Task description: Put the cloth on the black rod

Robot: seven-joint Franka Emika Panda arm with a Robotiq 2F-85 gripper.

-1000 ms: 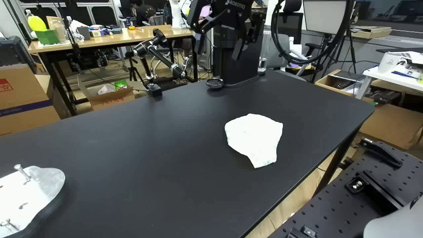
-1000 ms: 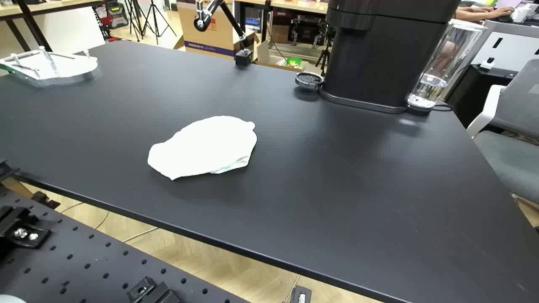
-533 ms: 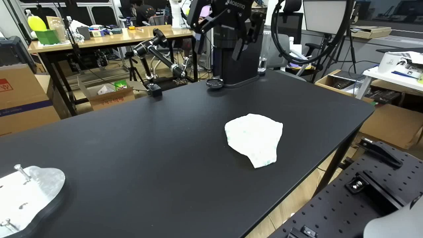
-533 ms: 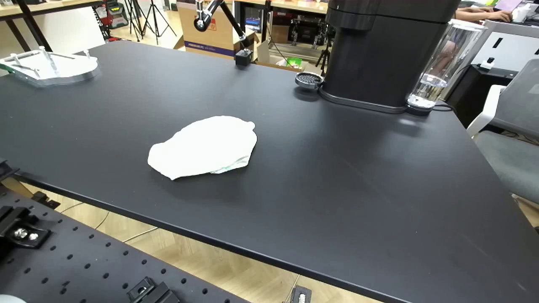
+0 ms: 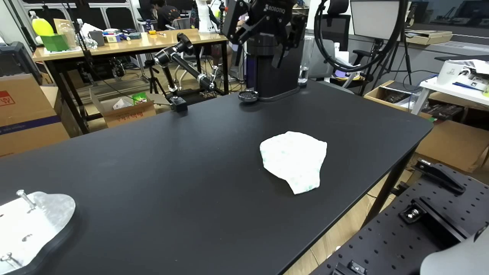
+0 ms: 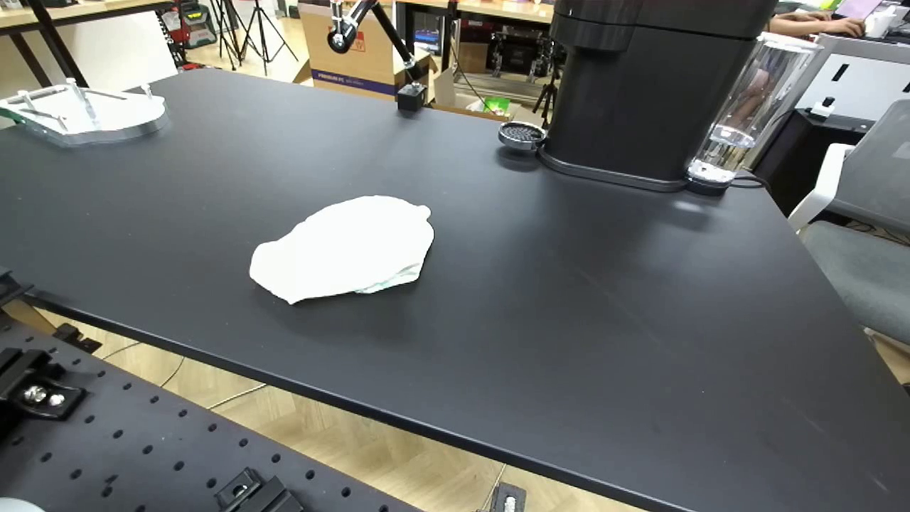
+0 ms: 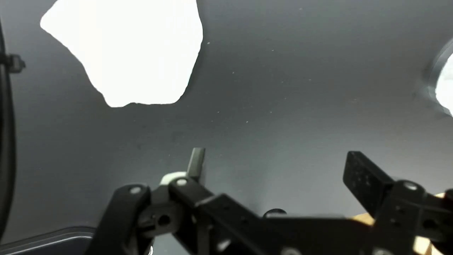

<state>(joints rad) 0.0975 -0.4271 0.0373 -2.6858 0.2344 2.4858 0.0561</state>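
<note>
Finding my end effector [image 7: 276, 157] spread, holding nothing. Cloth [image 5: 293, 162] lies on the worktop [image 5: 172, 183] below it, well apart. Judged light, limp, not fragile; I should pinch its nearest edge.

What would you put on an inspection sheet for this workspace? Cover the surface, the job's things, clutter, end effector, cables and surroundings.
Surface: black table, pale specks in the wrist view.
Job's things: white cloth lies on the table; black jointed rod, probably the one meant, stands at the table's edge with no cloth on it.
Clutter: black machine, clear container and pale pegged plate on the table.
End effector: open, nothing seen in its grasp.
Cables: thick black cable along the wrist view's left edge.
Surroundings: black perforated plate beside the table; cardboard box, person in the background.
</note>
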